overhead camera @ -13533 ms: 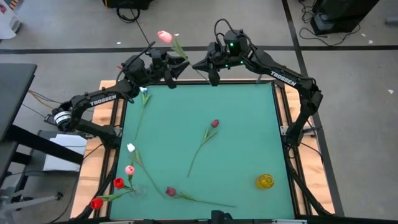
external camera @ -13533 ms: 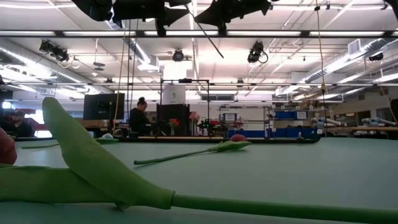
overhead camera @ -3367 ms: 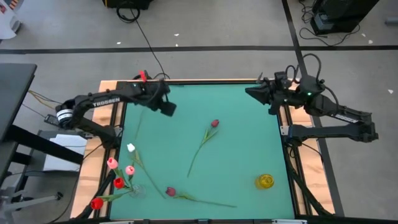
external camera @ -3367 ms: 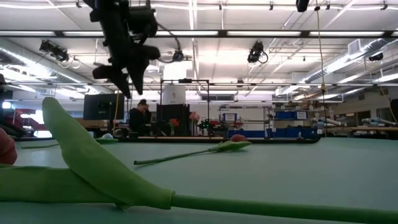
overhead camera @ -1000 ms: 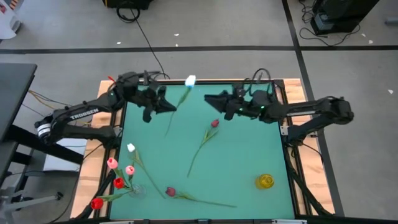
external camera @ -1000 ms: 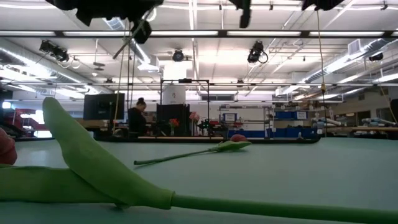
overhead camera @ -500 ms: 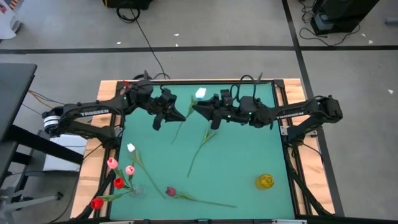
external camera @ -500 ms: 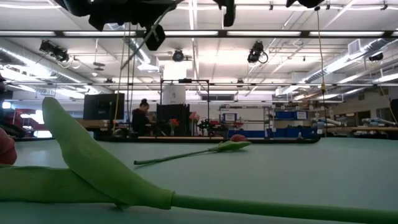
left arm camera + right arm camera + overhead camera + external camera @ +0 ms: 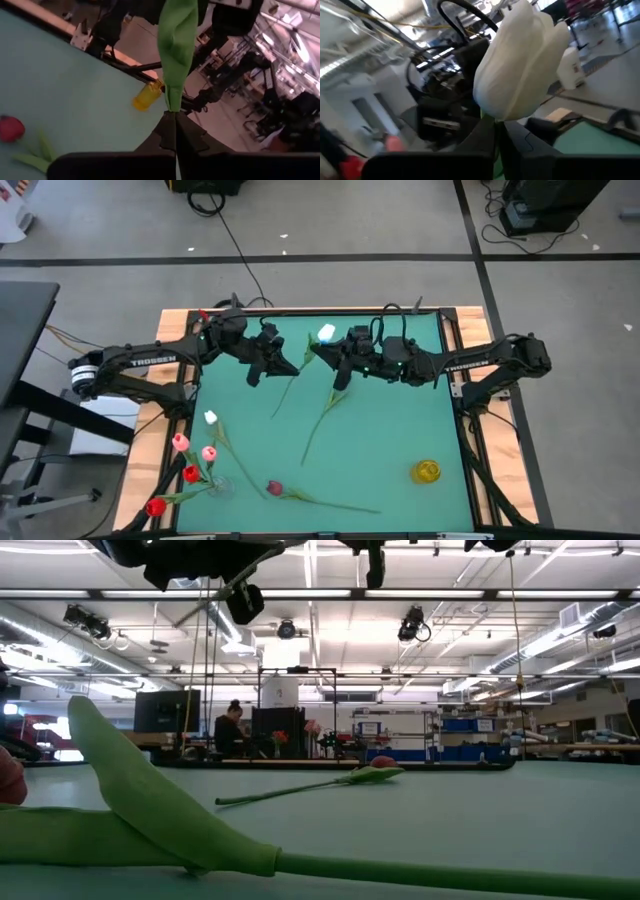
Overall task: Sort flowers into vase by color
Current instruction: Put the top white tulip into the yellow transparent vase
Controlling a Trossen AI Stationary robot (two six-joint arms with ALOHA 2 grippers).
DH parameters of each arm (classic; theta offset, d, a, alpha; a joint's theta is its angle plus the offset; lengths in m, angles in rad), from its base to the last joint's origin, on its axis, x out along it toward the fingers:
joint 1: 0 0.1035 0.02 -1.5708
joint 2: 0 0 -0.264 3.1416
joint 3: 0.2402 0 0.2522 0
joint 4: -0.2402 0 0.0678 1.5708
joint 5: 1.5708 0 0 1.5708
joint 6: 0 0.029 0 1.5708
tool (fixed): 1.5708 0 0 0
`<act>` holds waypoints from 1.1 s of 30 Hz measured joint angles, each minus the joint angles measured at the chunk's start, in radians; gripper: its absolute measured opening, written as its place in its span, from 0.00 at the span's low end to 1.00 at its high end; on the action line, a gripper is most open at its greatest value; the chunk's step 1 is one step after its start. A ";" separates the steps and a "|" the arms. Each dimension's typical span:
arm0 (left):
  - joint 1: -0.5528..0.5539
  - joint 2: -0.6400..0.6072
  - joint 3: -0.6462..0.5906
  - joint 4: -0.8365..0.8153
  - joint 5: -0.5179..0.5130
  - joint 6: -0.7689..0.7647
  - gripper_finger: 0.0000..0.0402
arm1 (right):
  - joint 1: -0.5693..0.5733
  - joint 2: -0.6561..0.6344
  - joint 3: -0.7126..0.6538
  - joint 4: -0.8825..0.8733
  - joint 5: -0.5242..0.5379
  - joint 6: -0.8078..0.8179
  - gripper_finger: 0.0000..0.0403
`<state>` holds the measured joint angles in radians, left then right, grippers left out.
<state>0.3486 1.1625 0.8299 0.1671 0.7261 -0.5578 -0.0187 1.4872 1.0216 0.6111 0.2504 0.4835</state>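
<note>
Held mid-air over the table's far half: white tulip [image 9: 326, 333], long axis running from head at roughly 1 o'clock down to stem tip at 7 o'clock. Right gripper [image 9: 318, 350] pinching the stem right under the head, clamped tight. Left gripper [image 9: 294, 364] pinching lower, at the leaf [image 9: 176, 45], also closed tight. Looks like a handover, with both equally near. Farther off toward 5 o'clock: yellow vase [image 9: 427, 471].

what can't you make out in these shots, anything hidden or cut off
- Clear vase, high view: too small and see-through; only the flower heads around it show.
- Near flower, low view: head cut off by the left edge.
- White tulip, right wrist view: stem hidden behind the right gripper.
- Left gripper, left wrist view: only the leaf shows.
</note>
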 joint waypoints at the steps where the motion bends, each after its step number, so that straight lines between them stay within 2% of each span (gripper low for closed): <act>1: -0.005 0.005 0.000 0.001 -0.001 -0.024 0.00 | 0.000 0.000 0.000 -0.013 0.010 -0.022 0.04; 4: -0.020 0.018 -0.001 -0.011 -0.004 -0.075 0.00 | 0.002 0.000 0.001 -0.065 0.033 -0.075 0.03; 12: -0.054 0.029 -0.001 -0.019 -0.004 -0.078 0.00 | 0.017 0.000 0.001 -0.103 0.029 -0.125 0.04; 14: -0.047 0.029 -0.001 -0.017 -0.010 -0.074 0.00 | 0.016 -0.004 0.001 -0.108 0.032 -0.115 0.09; 21: -0.003 0.025 -0.001 0.012 -0.011 -0.050 0.00 | 0.014 -0.075 0.000 -0.185 0.107 -0.066 0.39; 25: 0.003 0.025 -0.001 0.070 -0.017 -0.026 0.00 | 0.014 -0.134 -0.001 -0.222 0.117 -0.033 0.52; 28: 0.003 0.025 -0.001 0.135 -0.057 -0.016 0.00 | 0.019 -0.155 -0.001 -0.223 0.113 -0.019 0.57; 33: 0.003 0.025 0.000 0.236 -0.121 0.004 0.00 | 0.034 -0.129 -0.001 -0.225 0.057 0.032 0.57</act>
<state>0.3519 1.1877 0.8295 0.4034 0.6050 -0.5537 0.0151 1.3581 1.0210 0.3857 0.3076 0.5158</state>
